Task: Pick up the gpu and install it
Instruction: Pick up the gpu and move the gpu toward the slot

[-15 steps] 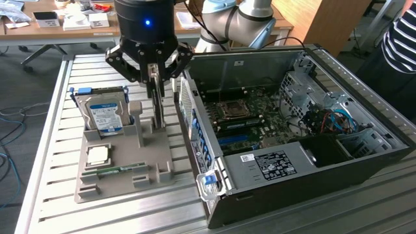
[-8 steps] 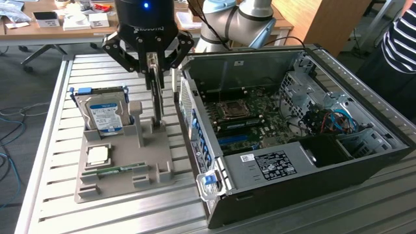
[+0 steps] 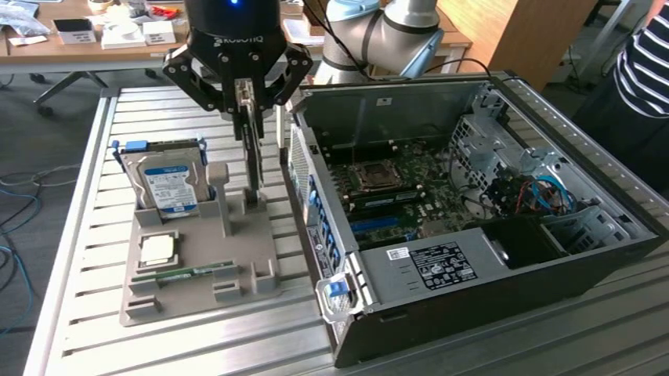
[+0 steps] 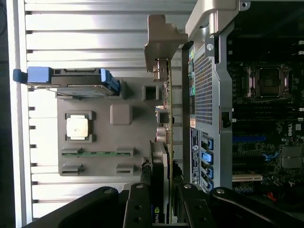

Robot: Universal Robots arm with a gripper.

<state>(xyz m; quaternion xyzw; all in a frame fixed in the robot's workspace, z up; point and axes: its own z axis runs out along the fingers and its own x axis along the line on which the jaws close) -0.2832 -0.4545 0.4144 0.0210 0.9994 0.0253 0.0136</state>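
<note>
The gpu is a thin dark green card that hangs on edge, nearly upright, from my gripper, which is shut on its upper end. Its lower end is level with the upright slot posts of the grey holder; I cannot tell whether it still touches them. In the wrist view the gpu appears edge-on between my fingers, its pale metal bracket at the far end. It sits just beside the outer wall of the open computer case.
On the holder are a silver hard drive with a blue label, a CPU and a RAM stick. The motherboard lies exposed inside the case. A person in a striped top stands at the exterior view's right.
</note>
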